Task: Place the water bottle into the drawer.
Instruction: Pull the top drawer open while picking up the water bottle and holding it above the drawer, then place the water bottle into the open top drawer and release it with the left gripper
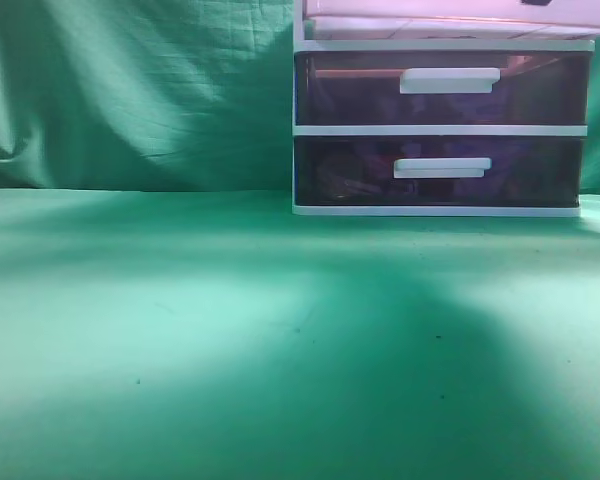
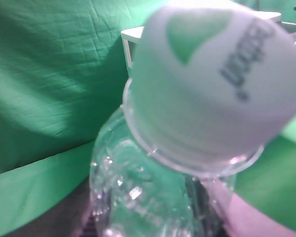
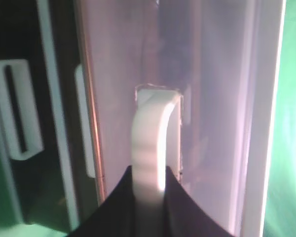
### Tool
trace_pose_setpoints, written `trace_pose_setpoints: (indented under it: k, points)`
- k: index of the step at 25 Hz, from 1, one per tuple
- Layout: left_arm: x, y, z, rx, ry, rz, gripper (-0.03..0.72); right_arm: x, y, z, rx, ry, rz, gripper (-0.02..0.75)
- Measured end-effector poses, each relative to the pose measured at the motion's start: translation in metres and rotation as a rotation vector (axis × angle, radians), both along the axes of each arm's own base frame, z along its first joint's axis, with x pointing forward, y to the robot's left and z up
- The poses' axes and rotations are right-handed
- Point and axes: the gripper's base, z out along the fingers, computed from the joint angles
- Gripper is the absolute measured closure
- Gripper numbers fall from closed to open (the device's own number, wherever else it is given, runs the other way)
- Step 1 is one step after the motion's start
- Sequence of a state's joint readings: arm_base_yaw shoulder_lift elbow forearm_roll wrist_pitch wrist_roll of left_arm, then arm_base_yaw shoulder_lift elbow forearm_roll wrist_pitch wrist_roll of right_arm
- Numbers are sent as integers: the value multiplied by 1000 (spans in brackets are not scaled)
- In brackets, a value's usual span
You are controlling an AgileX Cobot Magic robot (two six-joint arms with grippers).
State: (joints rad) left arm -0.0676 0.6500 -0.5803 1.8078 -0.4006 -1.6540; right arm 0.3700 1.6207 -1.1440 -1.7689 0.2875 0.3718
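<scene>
The only writing I can find is on the white cap (image 2: 212, 84) of the water bottle (image 2: 153, 192), which fills my left wrist view: a green wedge-shaped mark and a dark printed word running along the cap, too blurred for me to read with confidence. Below the cap the clear neck ring and shoulder of the bottle show, with the green cloth backdrop (image 2: 49, 74) behind and a corner of the white drawer unit (image 2: 130, 37) peeking past the cap. My left end effector is hidden beneath the bottle in that view, so I cannot tell from the picture whether it grips the bottle; its fingers stand partly apart. In my right wrist view the two dark fingers of my right end effector (image 3: 149, 197) are clenched on the white bar handle (image 3: 155, 138) of the drawer (image 3: 212, 98), whose translucent front looks pale pink from this close; the handles of the lower drawers (image 3: 17, 108) sit at the left, seen sideways. From the exterior view the unit stands at the back right of the green tabletop (image 1: 230, 350); only the two lower dark drawers (image 1: 440, 90) show in full, the top one is cut off by the frame edge, and just the dark tip of my right gripper shows at the top right edge, while the bottle does not appear there.
</scene>
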Motion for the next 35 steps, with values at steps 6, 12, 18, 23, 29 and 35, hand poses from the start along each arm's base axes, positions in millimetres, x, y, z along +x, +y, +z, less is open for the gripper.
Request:
trace_pose_setpoints:
  k: [6, 12, 18, 23, 29, 35]
  points:
    - [0, 0, 0, 0, 0, 0, 411, -41, 4, -2, 60, 17, 8, 659]
    - [-1, -1, 7, -14, -16, -18, 411, -54, -1, -8, 65, 31, -6, 659]
    - [3, -16, 48, -7, -57, -192, 411, -58, -1, -6, 73, 32, 5, 659]
    - [55, -41, 85, -67, 31, -373, 411, -60, 0, -5, 83, 35, 24, 659]
    - [145, -127, 112, -73, 45, -609, 411, -60, 0, -5, 84, 36, 26, 659]
    - [232, -216, 93, -118, 52, -697, 411, -61, 0, -4, 92, 34, 28, 659]
